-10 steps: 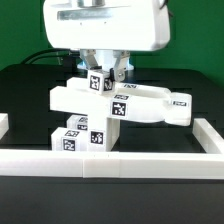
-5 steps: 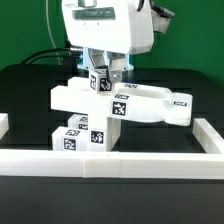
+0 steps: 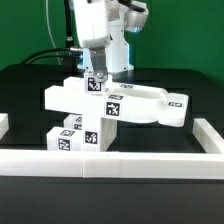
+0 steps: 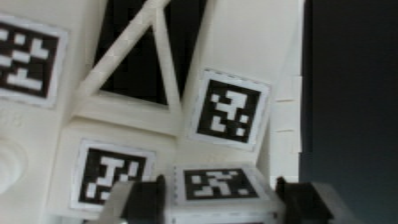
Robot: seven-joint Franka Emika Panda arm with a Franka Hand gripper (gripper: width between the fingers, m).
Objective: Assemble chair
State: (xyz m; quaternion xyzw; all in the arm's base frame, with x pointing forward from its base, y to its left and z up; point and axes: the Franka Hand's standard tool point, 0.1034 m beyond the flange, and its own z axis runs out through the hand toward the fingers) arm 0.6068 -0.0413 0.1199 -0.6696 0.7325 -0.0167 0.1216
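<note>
A low white rail (image 3: pixel 110 163) fences the black tabletop (image 3: pixel 25 95) along the front and at the exterior view's right. The chair (image 3: pixel 140 106) stands inside it, close behind the front rail and about midway along it. The chair is matte white and only partly built. A long flat piece lies crosswise and reaches toward the exterior view's right, where it ends in a rounded tip. It is carried on an upright blocky post (image 3: pixel 100 135), and smaller blocks (image 3: pixel 65 138) sit beside the post on the exterior view's left. The foot of the post is hidden behind the rail. Black-and-white square tags (image 3: pixel 114 110) show on most faces. The arm (image 3: pixel 100 25) comes down from above, and the hand (image 3: pixel 98 74) sits on the topmost tagged part at the chair's middle. In the wrist view the two dark fingers (image 4: pixel 143 205) stand partly apart, one on each side of a small tagged block (image 4: pixel 217 183). They press against its sides, so the hand is clamped on that part of the chair. Past the block are more tagged white faces and a dark opening crossed by a slanted white bar.
</note>
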